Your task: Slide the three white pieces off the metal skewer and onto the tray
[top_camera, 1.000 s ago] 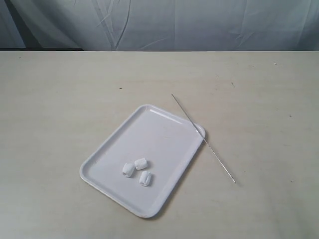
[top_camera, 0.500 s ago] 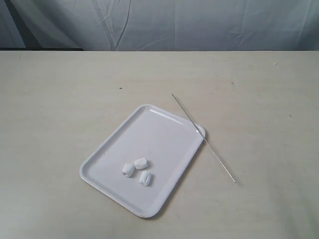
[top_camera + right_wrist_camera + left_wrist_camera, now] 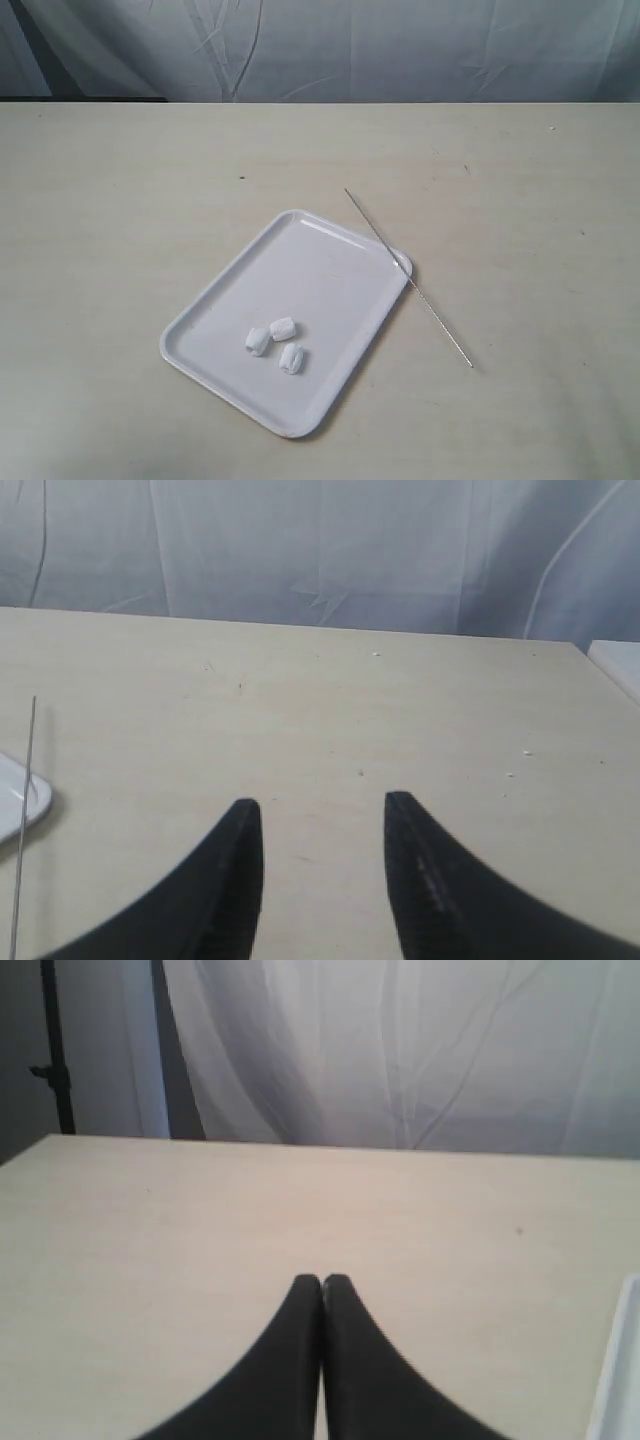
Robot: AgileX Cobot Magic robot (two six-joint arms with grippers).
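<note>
Three white pieces (image 3: 274,343) lie loose in a small cluster on the white tray (image 3: 330,262), toward its near end. The thin metal skewer (image 3: 408,278) is bare and rests on the table, crossing the tray's far right corner. Neither arm shows in the exterior view. My left gripper (image 3: 322,1281) is shut with nothing between its black fingers, above bare table, with the tray's edge (image 3: 615,1380) at one side. My right gripper (image 3: 320,802) stands open and empty over the table, apart from the skewer (image 3: 24,810) and the tray's corner (image 3: 22,795).
The pale wooden table (image 3: 520,180) surrounds the tray. A wrinkled white cloth backdrop (image 3: 320,50) hangs behind its far edge. A dark stand (image 3: 55,1050) rises at the table's corner in the left wrist view.
</note>
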